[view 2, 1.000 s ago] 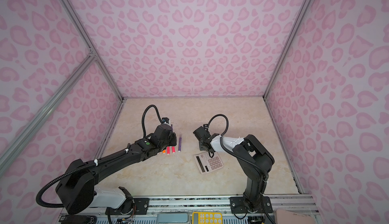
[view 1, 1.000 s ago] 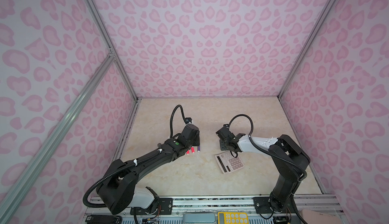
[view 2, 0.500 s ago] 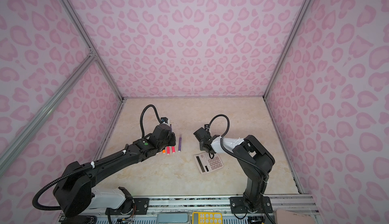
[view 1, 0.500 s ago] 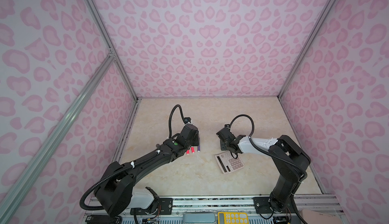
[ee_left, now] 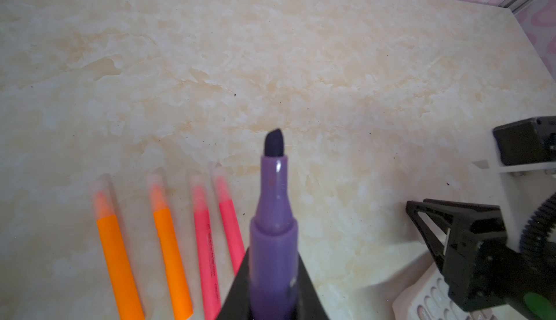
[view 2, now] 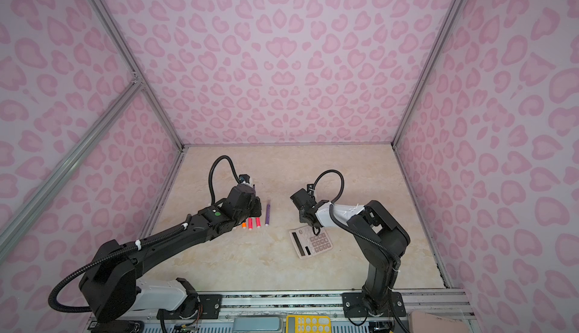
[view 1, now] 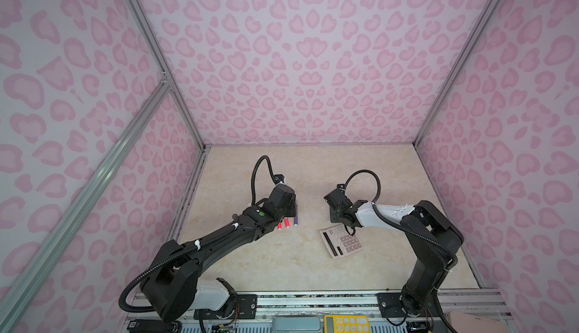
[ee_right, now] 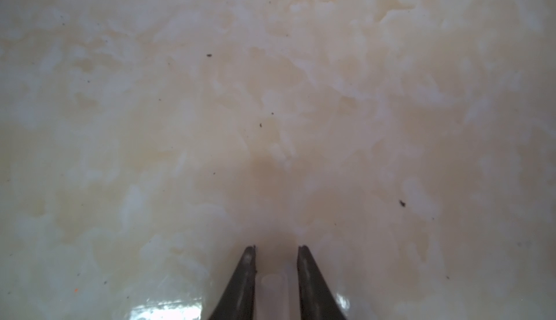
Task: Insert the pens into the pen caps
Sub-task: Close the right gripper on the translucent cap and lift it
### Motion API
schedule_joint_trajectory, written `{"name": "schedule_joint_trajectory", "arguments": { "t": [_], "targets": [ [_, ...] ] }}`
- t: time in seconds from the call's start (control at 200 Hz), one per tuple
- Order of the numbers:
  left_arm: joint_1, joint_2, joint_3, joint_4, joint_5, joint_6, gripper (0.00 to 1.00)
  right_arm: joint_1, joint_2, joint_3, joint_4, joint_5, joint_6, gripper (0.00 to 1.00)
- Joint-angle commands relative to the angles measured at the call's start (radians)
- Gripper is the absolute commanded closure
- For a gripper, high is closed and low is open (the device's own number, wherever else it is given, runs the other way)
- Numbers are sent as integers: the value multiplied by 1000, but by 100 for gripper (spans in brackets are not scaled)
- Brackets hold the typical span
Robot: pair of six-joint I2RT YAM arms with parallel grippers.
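Observation:
My left gripper [ee_left: 272, 261] is shut on a purple pen [ee_left: 272, 213] whose dark tip is bare and points away over the table. To one side of it lie two orange pens [ee_left: 111, 252] and two pink-red pens [ee_left: 206, 258], side by side, each with a clear pen cap [ee_left: 102, 189] on its tip. In a top view another purple pen [view 2: 268, 214] lies beside that row. My right gripper [ee_right: 276, 247] hangs low over bare table, part open around a clear pen cap [ee_right: 272, 288]. In both top views the grippers face each other, left gripper [view 1: 291, 211] and right gripper [view 1: 333, 218].
A pink calculator [view 1: 341, 242] lies on the beige marble table [view 1: 313, 175] just in front of the right gripper. Pink patterned walls close in the left, back and right sides. A yellow calculator [view 1: 346, 322] sits on the front rail.
The right gripper's jaws have drawn closer together around the clear cap. Both arms have stayed nearly where they were.

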Motion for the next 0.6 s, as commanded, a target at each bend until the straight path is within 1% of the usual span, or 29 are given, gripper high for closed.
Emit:
{"name": "schedule_joint_trajectory", "arguments": {
  "t": [0.0,0.12,0.27,0.365,0.425,0.455,0.595],
  "targets": [
    [1,4,11,3,-9,6,97,-9,23,-10,-56,-26,-2,75],
    [0,7,11,11,7,9,97,-13,38,-6,-52,-35,-5,79],
    [0,8,10,20,22,9,97,-14,36,-10,-44,-46,1,80],
    [1,6,8,18,20,10,97,-7,25,-12,-52,-36,4,77],
    [1,2,6,20,19,10,97,-2,17,-13,-65,-15,10,70],
    [1,1,7,18,18,11,97,1,12,-11,-72,-5,11,68],
    [0,-3,7,17,16,12,97,14,0,-10,-91,8,13,67]
  ]
}}
